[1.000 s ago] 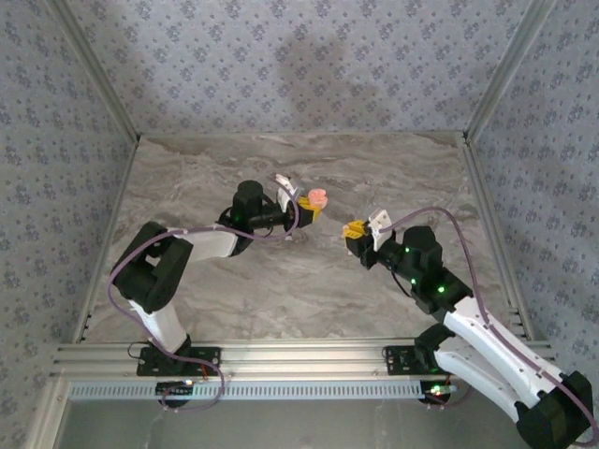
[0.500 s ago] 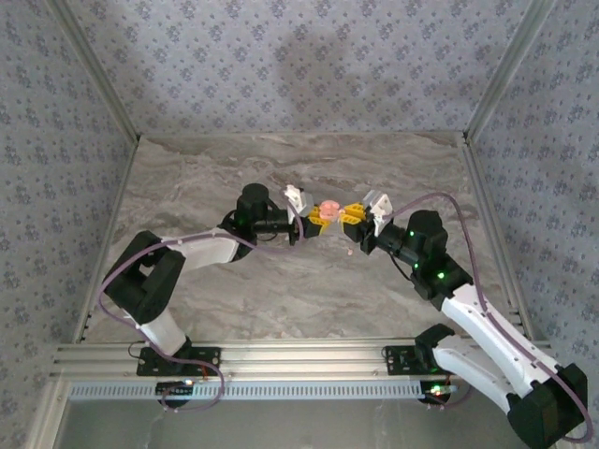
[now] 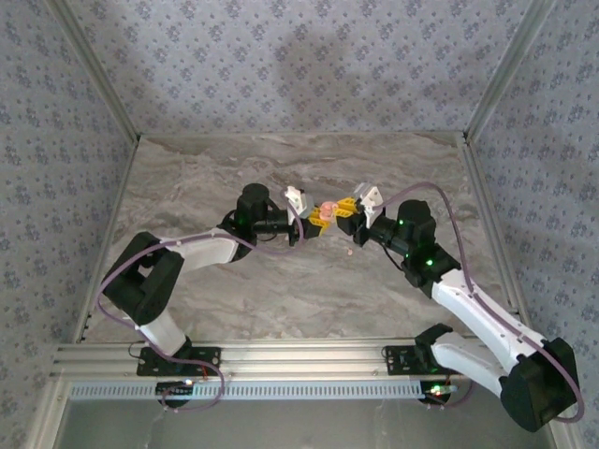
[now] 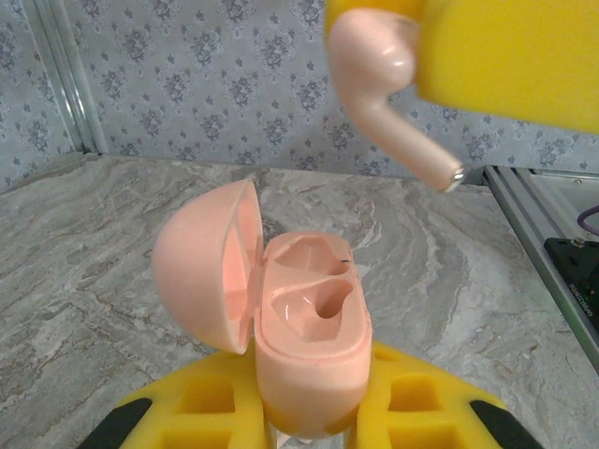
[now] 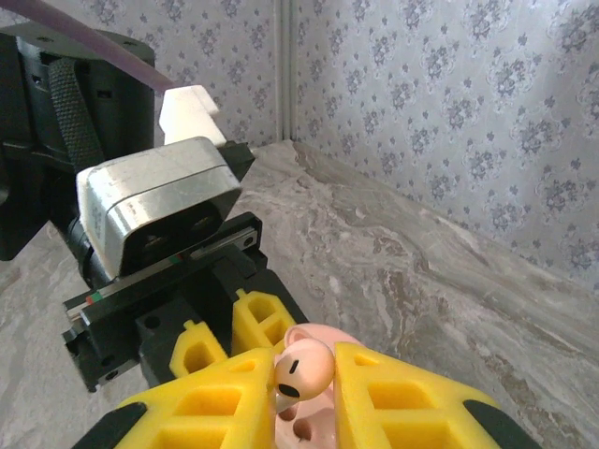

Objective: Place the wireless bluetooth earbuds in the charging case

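The right pincer (image 3: 347, 211) — clamped on an earbud (image 4: 379, 75) — has moved to mid-frame, just beside the left pincer (image 3: 314, 223) clamped on the open charging case (image 4: 309, 327).

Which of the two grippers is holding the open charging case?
The left gripper: the pink case, lid open, sits between its yellow fingers. The right gripper pinches a single pink earbud instead.

1 pink earbud (image 4: 376, 73) hangs above the open case (image 4: 314, 341) — apart.

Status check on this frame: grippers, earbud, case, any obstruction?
Left gripper shut on open charging case. Right gripper shut on pink earbud, just off the case mouth, not yet seated. Nothing between them.
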`<state>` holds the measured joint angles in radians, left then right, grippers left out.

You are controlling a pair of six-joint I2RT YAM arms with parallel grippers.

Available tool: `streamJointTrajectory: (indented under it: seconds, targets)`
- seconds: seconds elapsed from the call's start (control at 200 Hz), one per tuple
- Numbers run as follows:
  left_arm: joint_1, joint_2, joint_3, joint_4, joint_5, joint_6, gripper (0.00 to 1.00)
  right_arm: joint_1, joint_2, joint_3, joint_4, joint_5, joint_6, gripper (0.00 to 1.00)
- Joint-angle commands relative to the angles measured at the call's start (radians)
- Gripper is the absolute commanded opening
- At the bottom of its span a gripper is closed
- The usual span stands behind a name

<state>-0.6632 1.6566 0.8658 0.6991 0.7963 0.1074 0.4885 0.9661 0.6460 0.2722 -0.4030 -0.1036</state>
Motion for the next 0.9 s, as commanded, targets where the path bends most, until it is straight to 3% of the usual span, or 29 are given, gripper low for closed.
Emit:
streamJointTrajectory:
  seconds: [0.0,0.894]
  targets:
    - [0.000,-0.039,0.006,0.023,0.001,-0.007,0.07,-0.008,0.011,0.020,0.086,0.015,0.012,0.22]
    - [0.000,-0.049,-0.008,0.123,-0.032,-0.102,0.07,-0.013,0.085,-0.001,0.146,0.048,0.044,0.22]
